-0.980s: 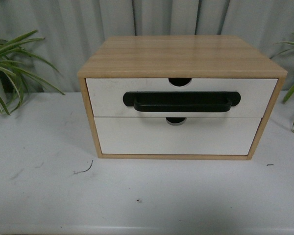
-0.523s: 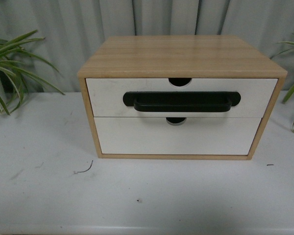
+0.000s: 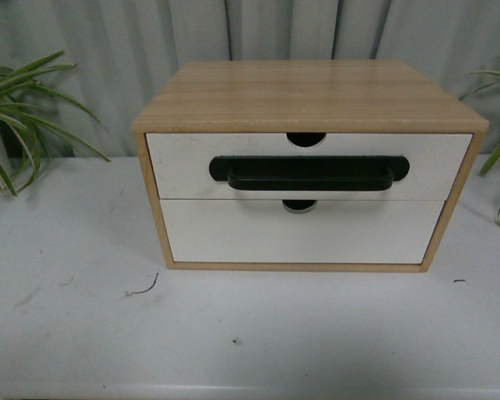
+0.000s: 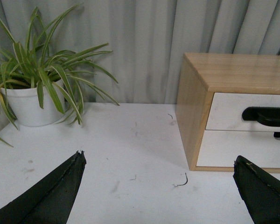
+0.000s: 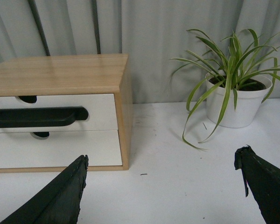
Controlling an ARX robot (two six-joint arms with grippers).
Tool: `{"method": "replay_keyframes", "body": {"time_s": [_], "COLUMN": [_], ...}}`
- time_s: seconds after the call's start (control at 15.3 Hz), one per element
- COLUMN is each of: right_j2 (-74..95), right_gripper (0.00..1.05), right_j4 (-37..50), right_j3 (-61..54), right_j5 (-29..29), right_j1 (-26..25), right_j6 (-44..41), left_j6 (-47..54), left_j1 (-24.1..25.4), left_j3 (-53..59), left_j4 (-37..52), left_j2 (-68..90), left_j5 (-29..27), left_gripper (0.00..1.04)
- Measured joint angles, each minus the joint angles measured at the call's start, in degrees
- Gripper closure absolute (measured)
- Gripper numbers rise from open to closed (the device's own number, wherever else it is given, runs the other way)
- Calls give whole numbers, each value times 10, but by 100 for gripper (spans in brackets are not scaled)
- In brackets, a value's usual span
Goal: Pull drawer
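A grey pleated curtain (image 3: 108, 50) hangs across the whole back of what I face, its folds running top to bottom. In front of it a white table (image 3: 250, 342) spreads toward me, scuffed with faint grey marks and a few dark specks. A small dark curled scrap (image 3: 143, 289) lies on it. A light wood cabinet (image 3: 308, 92) stands on the table near the curtain. On my left a long-leaved plant (image 4: 51, 70) sits in a white pot (image 4: 23, 107). On my right a second plant (image 5: 228, 56) sits in a second pot (image 5: 235, 107). The light is soft and even, and shadows are faint.
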State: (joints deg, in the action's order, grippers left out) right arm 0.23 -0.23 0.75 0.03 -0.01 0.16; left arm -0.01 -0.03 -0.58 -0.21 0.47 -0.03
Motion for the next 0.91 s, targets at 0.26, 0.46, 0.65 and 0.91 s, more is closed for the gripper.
{"method": "replay_keyframes", "body": {"time_s": [0.26, 0.46, 0.65, 0.91], "right_j2": [0, 26, 317, 688], "right_gripper": [6, 6, 6, 6], "right_j4": [0, 65, 325, 435], "right_j3": [0, 0, 36, 268], "right_j5": [0, -49, -94, -72], "right_j1": [0, -22, -41, -6], "right_j6": [0, 13, 28, 24], "left_j6": [0, -2, -166, -141], "left_j1": [0, -2, -50, 28], "left_j3": [0, -1, -92, -260], "left_j4": [0, -7, -16, 196], "left_j2": [0, 2, 229, 562], "left_j5": [0, -7, -321, -179], "left_gripper": [7, 7, 7, 7]}}
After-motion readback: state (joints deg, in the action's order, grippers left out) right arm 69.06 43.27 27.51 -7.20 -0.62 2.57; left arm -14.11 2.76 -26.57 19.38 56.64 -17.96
